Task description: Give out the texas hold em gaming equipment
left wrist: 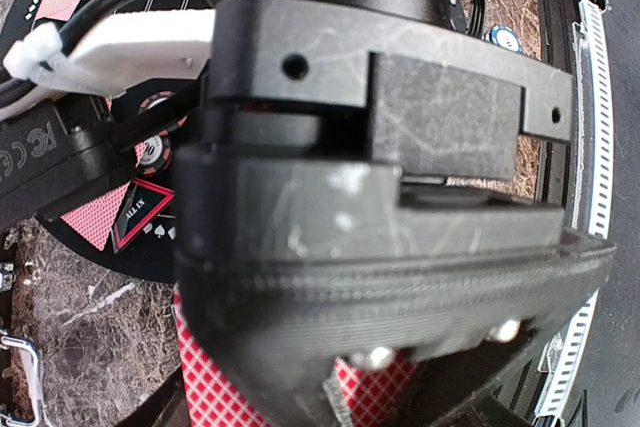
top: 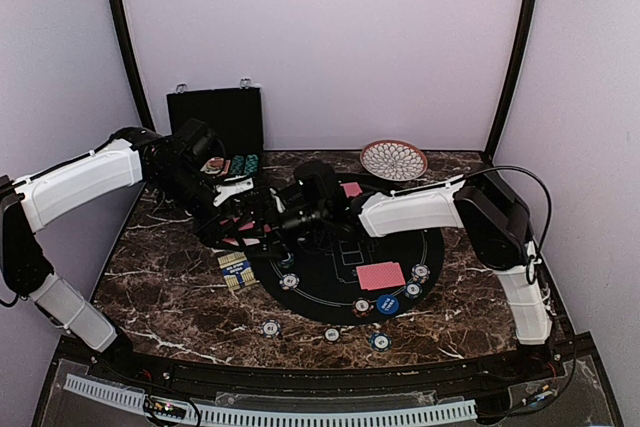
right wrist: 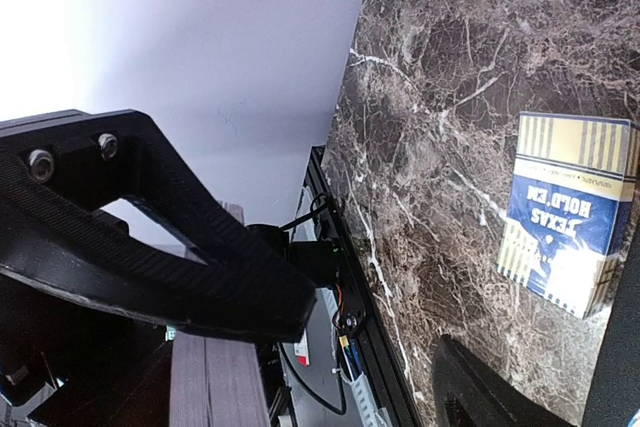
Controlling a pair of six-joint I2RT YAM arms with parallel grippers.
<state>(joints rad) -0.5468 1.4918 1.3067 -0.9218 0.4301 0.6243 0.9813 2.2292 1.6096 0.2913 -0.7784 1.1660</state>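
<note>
My left gripper (top: 240, 215) hovers over the left rim of the round black mat (top: 330, 292), shut on a stack of red-backed cards (left wrist: 205, 387). My right gripper (top: 275, 225) faces it from the right, open, its black body filling the left wrist view. In the right wrist view the stack's edge (right wrist: 215, 387) shows just under the upper finger (right wrist: 180, 267). One red-backed card (top: 380, 275) lies on the mat and another (top: 352, 189) at its far side. Striped chips (top: 289, 281) and a blue button (top: 388, 304) ring the mat's near rim. A red-triangle button (left wrist: 140, 212) lies on the mat.
A blue and yellow card box (top: 235, 269) lies left of the mat on the marble table (top: 170, 297). The black hinged case (top: 215, 117) stands open at the back left with chips (top: 245, 164) by it. A patterned plate (top: 393, 159) sits at the back.
</note>
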